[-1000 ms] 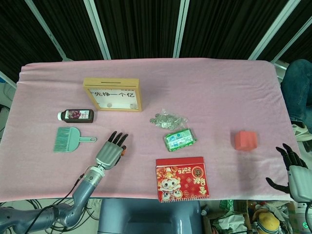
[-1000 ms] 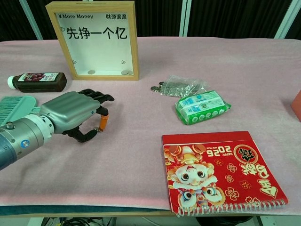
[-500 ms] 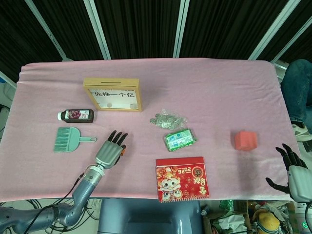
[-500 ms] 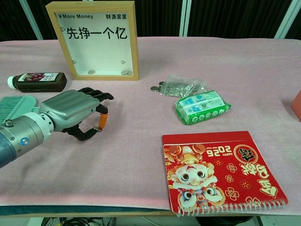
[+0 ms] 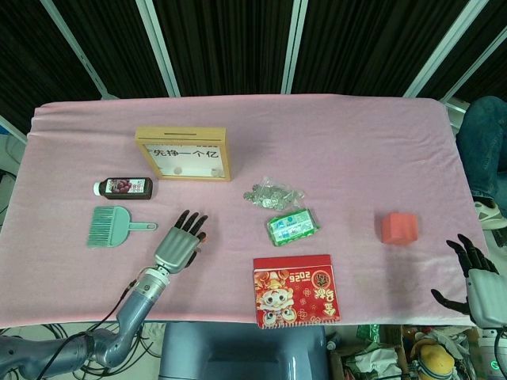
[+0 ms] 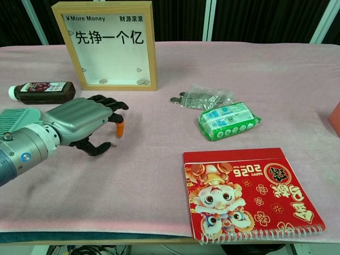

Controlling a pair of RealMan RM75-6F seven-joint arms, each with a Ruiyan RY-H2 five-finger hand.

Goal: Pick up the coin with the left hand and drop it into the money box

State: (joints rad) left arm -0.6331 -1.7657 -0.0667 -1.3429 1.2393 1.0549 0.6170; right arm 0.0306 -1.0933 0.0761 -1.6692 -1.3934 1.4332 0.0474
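The money box [image 5: 184,153] is a wooden frame with a white front, standing at the back left; two coins lie inside at its bottom. Loose coins [image 6: 174,99] lie on the pink cloth beside a clear bag of coins [image 6: 204,97], right of the box. My left hand [image 6: 79,123] hovers low over the cloth in front of the box, well left of the coins. Its thumb and orange-tipped finger are apart and I see nothing between them. My right hand [image 5: 479,277] hangs off the table's front right corner, fingers spread and empty.
A dark bottle [image 5: 124,188] and a green brush [image 5: 111,226] lie left of my left hand. A green packet [image 5: 292,227] sits just in front of the coin bag, a red calendar [image 5: 296,290] at the front edge, a red box [image 5: 398,228] to the right.
My left hand's thumb and orange-tipped finger, touching a second ago, have parted, and the hand has edged slightly towards the box. The right hand is unchanged.
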